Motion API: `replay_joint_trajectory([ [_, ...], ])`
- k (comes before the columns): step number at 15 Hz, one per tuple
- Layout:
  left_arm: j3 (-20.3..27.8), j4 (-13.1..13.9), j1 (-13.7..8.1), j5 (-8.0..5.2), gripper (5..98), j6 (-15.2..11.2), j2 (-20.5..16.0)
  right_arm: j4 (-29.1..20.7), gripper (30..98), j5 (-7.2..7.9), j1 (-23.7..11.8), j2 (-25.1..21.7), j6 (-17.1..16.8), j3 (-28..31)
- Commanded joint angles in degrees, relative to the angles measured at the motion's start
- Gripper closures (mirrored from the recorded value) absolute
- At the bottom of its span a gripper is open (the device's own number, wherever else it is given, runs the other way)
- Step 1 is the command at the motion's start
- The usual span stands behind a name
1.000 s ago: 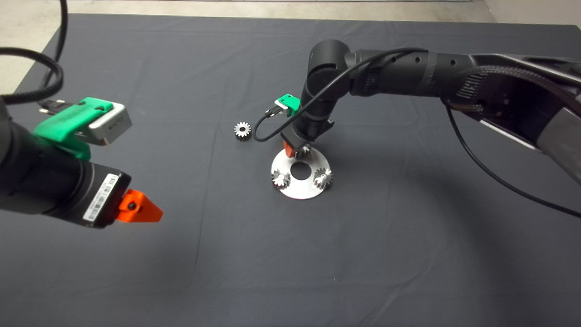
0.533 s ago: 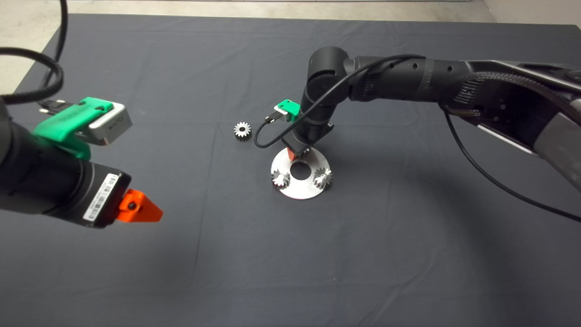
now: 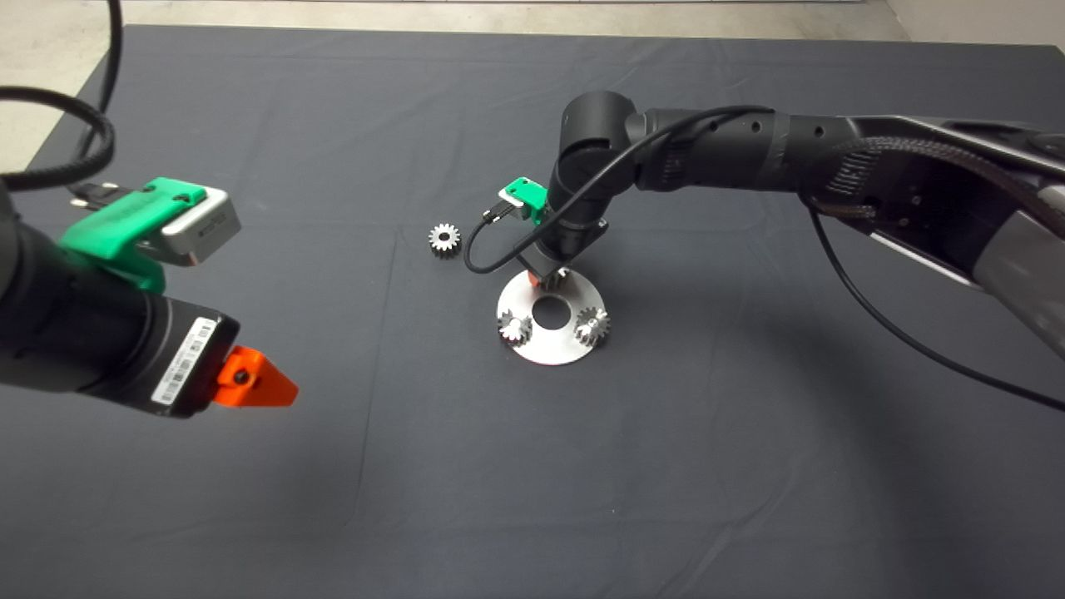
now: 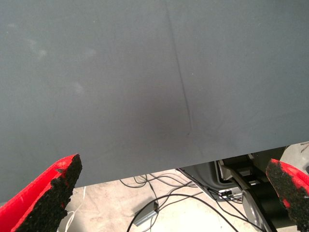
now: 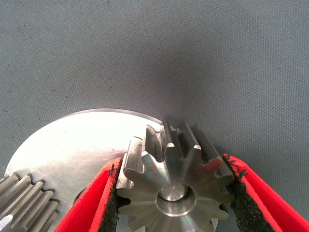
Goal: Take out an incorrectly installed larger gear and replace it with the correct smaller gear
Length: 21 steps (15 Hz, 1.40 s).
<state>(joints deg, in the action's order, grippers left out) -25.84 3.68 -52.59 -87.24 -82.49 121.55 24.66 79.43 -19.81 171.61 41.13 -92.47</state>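
Observation:
The larger gear (image 5: 174,186) sits on the far part of a silver disc (image 3: 549,345), with a bright pin showing in its centre. My right gripper (image 5: 172,159) is shut on the larger gear, its black pads (image 5: 112,195) pressed against the teeth on both sides. In the head view this gripper (image 3: 545,279) comes down steeply onto the disc's far edge and hides most of that gear. The smaller gear (image 3: 444,240) lies flat on the mat to the left of the disc. My left gripper (image 4: 174,164) hangs open over the mat's left front area.
Two other gears (image 3: 515,327) (image 3: 591,325) with bright pins stand on the disc beside its round centre hole (image 3: 550,311). One of them (image 5: 24,203) shows at the edge of the right wrist view. Cables lie on the floor (image 4: 154,203) beyond the mat edge.
The right wrist has shifted slightly toward the far side of the disc, and less of its red finger shows. The left arm has not moved.

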Motion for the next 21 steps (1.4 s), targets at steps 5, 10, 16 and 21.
replay_joint_trajectory([
  [5,0.5,0.7,-0.9,-0.22,5.4,0.2,-1.3,2.1,77.2,0.2,-0.8,0.0,0.3,0.1],
  [10,0.6,0.7,-0.9,-0.13,5.4,0.2,-1.2,1.8,78.4,0.28,-0.8,0.0,0.8,0.3],
  [16,0.6,0.7,-0.9,-0.13,5.4,0.2,-1.1,1.6,79.2,-0.11,-1.5,0.0,0.8,0.3],
  [21,0.6,0.7,-0.9,-0.04,5.4,0.2,-1.1,-0.3,79.4,-0.24,-4.8,0.0,0.8,0.3],
])
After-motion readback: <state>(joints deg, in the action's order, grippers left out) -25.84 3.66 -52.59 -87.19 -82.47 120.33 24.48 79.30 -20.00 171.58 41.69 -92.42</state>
